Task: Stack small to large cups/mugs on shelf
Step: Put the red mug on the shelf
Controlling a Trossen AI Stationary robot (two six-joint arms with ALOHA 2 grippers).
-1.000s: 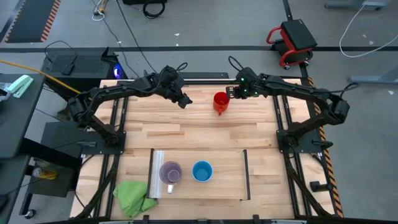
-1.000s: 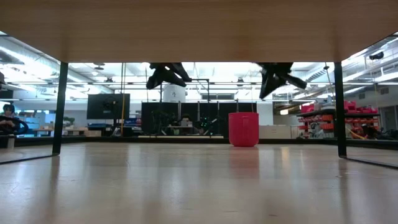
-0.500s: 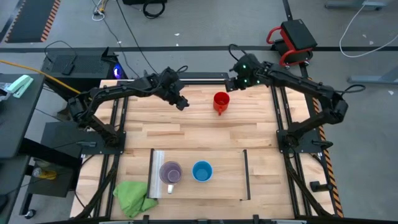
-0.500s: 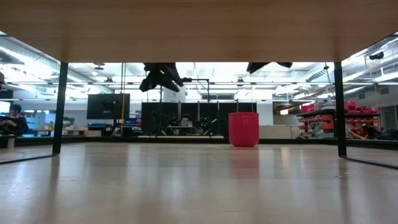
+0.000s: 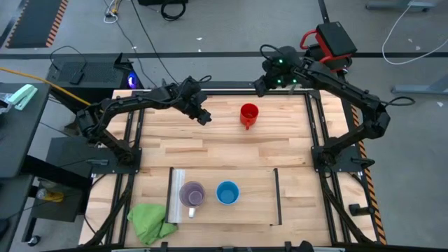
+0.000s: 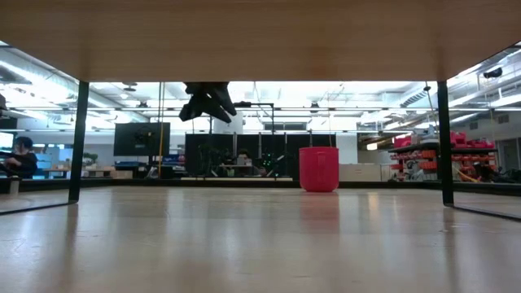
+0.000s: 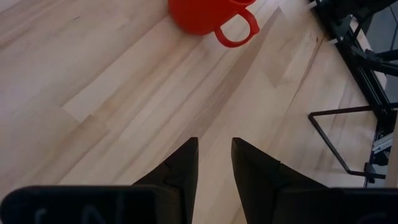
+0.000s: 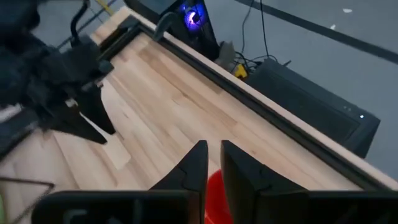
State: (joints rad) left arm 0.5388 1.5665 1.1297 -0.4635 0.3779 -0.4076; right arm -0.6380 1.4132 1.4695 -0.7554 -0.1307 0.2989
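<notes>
High view: red ceramic mug (image 5: 248,113) lies between both arms.
Left jaws (image 5: 204,117): nearer, slightly parted, empty.
Right jaws (image 5: 258,87): narrowly parted, empty.

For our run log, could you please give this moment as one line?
red mug: far table, free | purple mug, blue mug: on shelf | left tool: open beside red mug | right tool: empty, above far edge

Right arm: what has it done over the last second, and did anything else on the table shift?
The right gripper drew back from beside the red handled mug to the table's far edge and left the low view, holding nothing. The left gripper edged slightly away from the mug, jaws apart. The red mug, pale purple mug, bright blue mug and light-wood shelf panel stayed put.
</notes>
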